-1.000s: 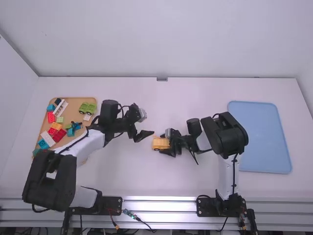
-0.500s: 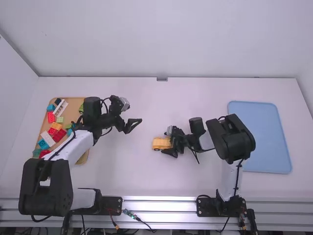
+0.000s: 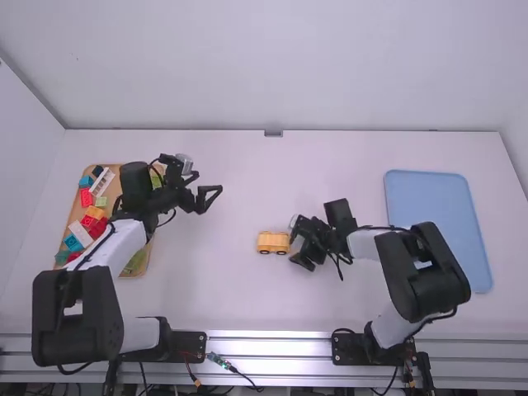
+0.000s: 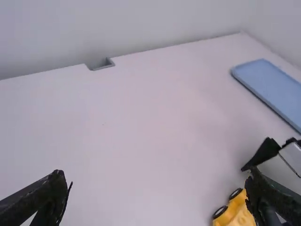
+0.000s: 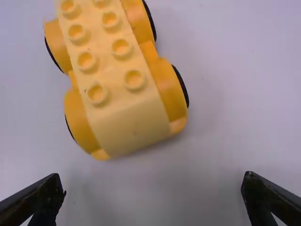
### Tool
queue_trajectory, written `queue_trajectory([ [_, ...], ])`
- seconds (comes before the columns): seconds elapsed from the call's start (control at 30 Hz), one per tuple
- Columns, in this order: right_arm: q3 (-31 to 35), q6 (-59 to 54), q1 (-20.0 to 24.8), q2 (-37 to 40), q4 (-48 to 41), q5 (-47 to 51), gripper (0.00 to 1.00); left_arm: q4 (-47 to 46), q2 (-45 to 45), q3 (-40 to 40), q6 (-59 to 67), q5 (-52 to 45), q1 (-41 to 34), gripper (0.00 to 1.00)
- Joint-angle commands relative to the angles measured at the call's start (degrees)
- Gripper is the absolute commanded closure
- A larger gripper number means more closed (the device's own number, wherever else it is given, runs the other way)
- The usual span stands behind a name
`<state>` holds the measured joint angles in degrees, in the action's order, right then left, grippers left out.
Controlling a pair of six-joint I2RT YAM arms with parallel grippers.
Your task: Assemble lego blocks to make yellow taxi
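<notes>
Taxi, yellow, toy-brick build: upright on its wheels on white table, between left board and blue tray, at the left side of right gripper, close by but apart from its fingers. Top, pale yellow, two rows of round studs; end face smooth and plain. Wheel arches, deeper orange-yellow, with black tyres at the sides.

Right gripper: fingers spread wide, nothing between them; taxi lies ahead of the fingertips, untouched.

Left gripper: fingers wide apart, nothing held; placed above table, between board and taxi, farther from the arm bases than taxi. Its wrist view has part of taxi beyond one finger, with the other arm's gripper near.

Board, tan, at the table's left side, partly under left arm. Loose bricks on it: red, orange, blue, white and green; others partly hidden by the arm.

Tray, blue, flat, at the table's right side, beyond right arm.
</notes>
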<state>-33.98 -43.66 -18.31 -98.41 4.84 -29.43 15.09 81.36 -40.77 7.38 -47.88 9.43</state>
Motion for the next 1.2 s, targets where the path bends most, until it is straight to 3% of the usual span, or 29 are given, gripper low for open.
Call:
queue_trajectory([
  [0.0,0.59,0.48,-0.87,3.50,-1.51,6.47,0.01,-0.17,-1.29,-0.81,-3.58,-0.26,2.05,0.01],
  [0.1,0.59,1.29,-1.36,5.64,-3.30,8.39,0.01,-1.25,-1.27,-1.22,-8.31,3.54,3.93,0.01],
  [0.2,0.59,1.40,-1.20,8.31,-5.16,8.90,0.01,-8.92,-1.03,-4.55,-9.14,9.14,6.16,0.01],
  [0.43,0.59,6.45,-1.27,15.34,-3.30,8.96,0.01,-37.13,3.06,-23.56,-18.03,35.87,7.67,0.01],
  [0.57,0.59,6.36,-1.20,18.78,-2.25,8.72,0.01,-44.89,5.81,-33.05,-18.10,40.54,7.91,0.01],
  [0.7,0.59,6.16,-1.20,22.08,-1.25,8.92,0.01,-48.92,6.82,-37.86,-18.08,39.21,7.45,0.01],
  [0.9,0.59,6.19,-1.20,25.99,-0.83,8.94,0.01,-47.58,6.84,-37.97,-19.45,40.09,7.89,0.01],
  [1.0,0.59,6.14,-1.25,27.67,-1.79,8.94,0.01,-48.00,7.56,-38.86,-25.31,45.20,8.00,0.01],
  [1.17,0.59,5.90,-0.74,29.33,-4.07,8.92,0.01,-51.69,12.09,-43.52,-28.59,46.73,12.31,0.01],
])
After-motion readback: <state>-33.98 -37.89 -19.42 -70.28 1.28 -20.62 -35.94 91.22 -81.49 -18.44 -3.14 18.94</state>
